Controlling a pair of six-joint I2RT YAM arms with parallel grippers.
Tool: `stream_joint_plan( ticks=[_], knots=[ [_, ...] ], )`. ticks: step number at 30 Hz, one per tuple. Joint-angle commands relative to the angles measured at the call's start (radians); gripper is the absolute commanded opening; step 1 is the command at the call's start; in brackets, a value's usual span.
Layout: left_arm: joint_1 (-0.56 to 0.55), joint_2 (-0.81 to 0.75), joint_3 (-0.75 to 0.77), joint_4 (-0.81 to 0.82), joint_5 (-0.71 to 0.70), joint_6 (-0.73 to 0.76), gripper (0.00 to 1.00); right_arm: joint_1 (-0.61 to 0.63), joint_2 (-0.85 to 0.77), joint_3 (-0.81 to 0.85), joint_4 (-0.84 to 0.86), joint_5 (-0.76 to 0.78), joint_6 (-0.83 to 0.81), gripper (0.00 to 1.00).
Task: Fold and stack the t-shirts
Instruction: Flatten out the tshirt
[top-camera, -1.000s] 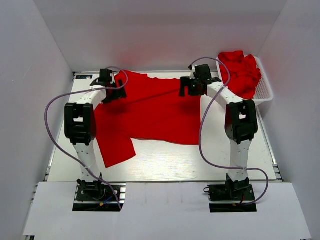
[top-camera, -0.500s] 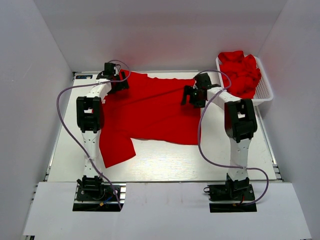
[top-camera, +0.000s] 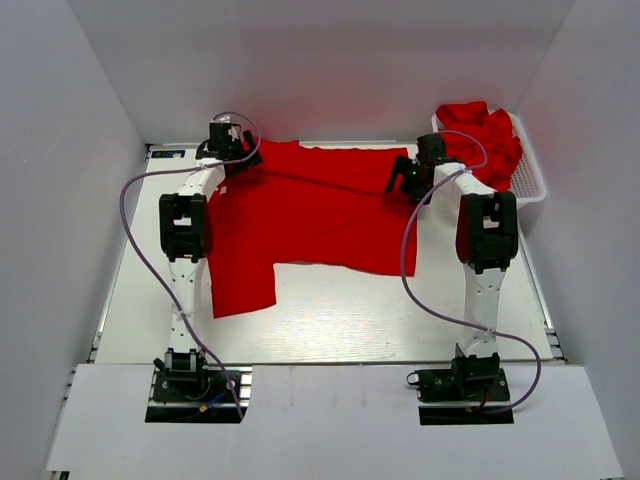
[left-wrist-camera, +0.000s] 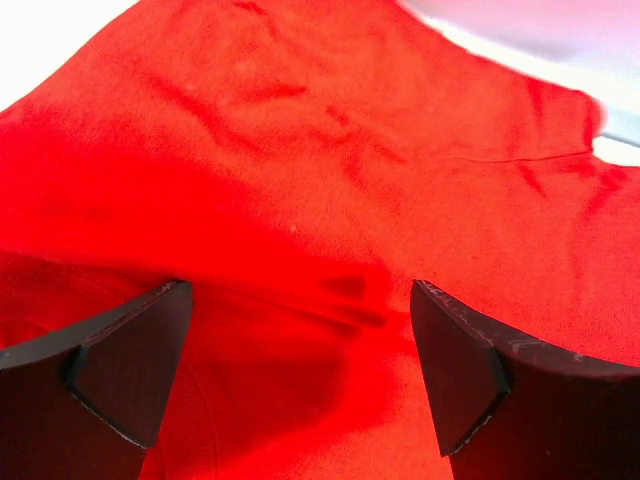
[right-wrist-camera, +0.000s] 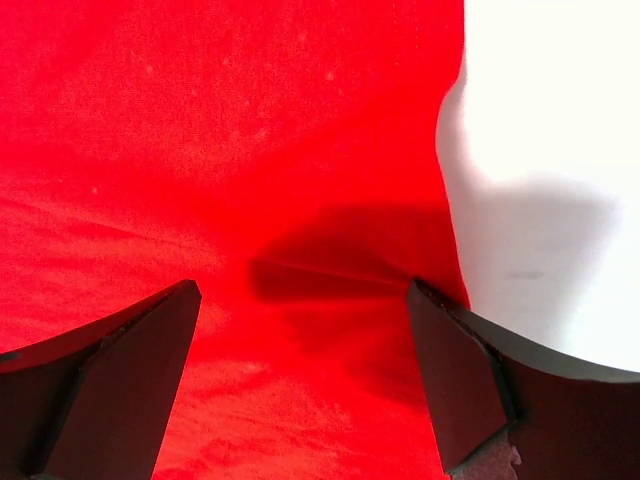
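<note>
From above, shows shirt (top-camera: 310, 215) spread flat on table (top-camera: 400, 320), far edge under left claw (top-camera: 240, 163) and right claw (top-camera: 405, 183), both gaping wide and holding nothing, with more shirts (top-camera: 480, 140) heaped in basket (top-camera: 530, 182) just right of right claw. From left wrist, looks past wide-set fingers (left-wrist-camera: 120, 370) at wrinkled shirt beneath and ahead. From right wrist, finds shirt below, its edge by right finger, bare table beyond.

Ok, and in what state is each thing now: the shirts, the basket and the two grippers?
Spread t-shirt: lying spread out on the table, not yet folded.
Heaped t-shirts: crumpled together in the basket, unfolded.
Basket: upright at the far right corner, full.
Left gripper: open, over the spread t-shirt, holding nothing.
Right gripper: open, over that t-shirt's right edge, holding nothing.
</note>
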Motion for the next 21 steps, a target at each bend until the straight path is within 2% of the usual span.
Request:
stream_joint_plan(
  ticks=[1, 7, 10, 14, 17, 20, 21],
  knots=[
    [0.003, 0.022, -0.022, 0.045, 0.109, -0.062, 1.00, -0.017, 0.053, 0.063, -0.069, 0.046, -0.053, 0.90],
    [-0.007, -0.073, -0.054, 0.054, 0.153, -0.024, 1.00, -0.013, 0.024, 0.157, -0.103, 0.053, -0.182, 0.90],
    [-0.017, -0.165, -0.076, 0.000, 0.133, 0.000, 1.00, -0.007, -0.027, 0.182, -0.111, 0.041, -0.225, 0.90],
    [-0.017, -0.323, -0.151, -0.096, 0.025, 0.042, 1.00, 0.015, -0.116, 0.117, -0.128, 0.027, -0.250, 0.90],
    [-0.017, -0.475, -0.264, -0.228, -0.070, 0.053, 1.00, 0.050, -0.235, -0.007, -0.119, 0.099, -0.247, 0.90],
    [-0.017, -0.628, -0.515, -0.291, -0.130, 0.011, 1.00, 0.082, -0.338, -0.146, -0.068, 0.110, -0.216, 0.90],
    [-0.017, -0.746, -0.680, -0.291, -0.141, -0.039, 1.00, 0.099, -0.382, -0.248, -0.032, 0.110, -0.186, 0.90]
  ],
)
